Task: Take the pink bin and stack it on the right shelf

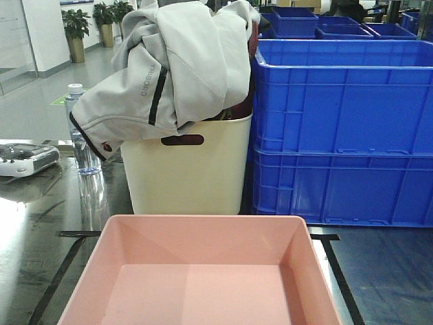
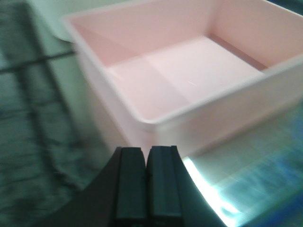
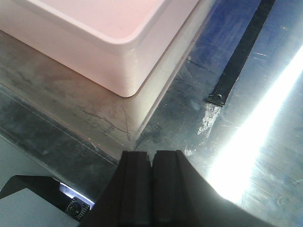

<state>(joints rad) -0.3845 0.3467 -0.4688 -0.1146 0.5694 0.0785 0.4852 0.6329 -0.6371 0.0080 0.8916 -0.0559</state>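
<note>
The pink bin sits empty on the shiny steel top of the right shelf, inside the black tape lines that mark the surface. It stands flat, its bottom on the metal, and its near part runs out of the front view at the lower edge.

The left claw hangs just beside one corner of the bin, a little above the rim, and its two pads are pressed together with nothing between them. The right claw is near another rounded corner, over the bare steel – also closed on nothing, and not touching the plastic. So neither arm holds the bin now.

Behind the bin stands a taller cream bin with a grey jacket thrown over it, and to the right of it a stack of blue crates. A water bottle and a white controller lie at the left on the same surface.

My judgement: the placing looks done, and the step in hand is the release and retreat. The next move calls for both arms to draw back from the bin without pushing its walls – if the bin must go further in, the claws have to open first and take the rim from both sides
</note>
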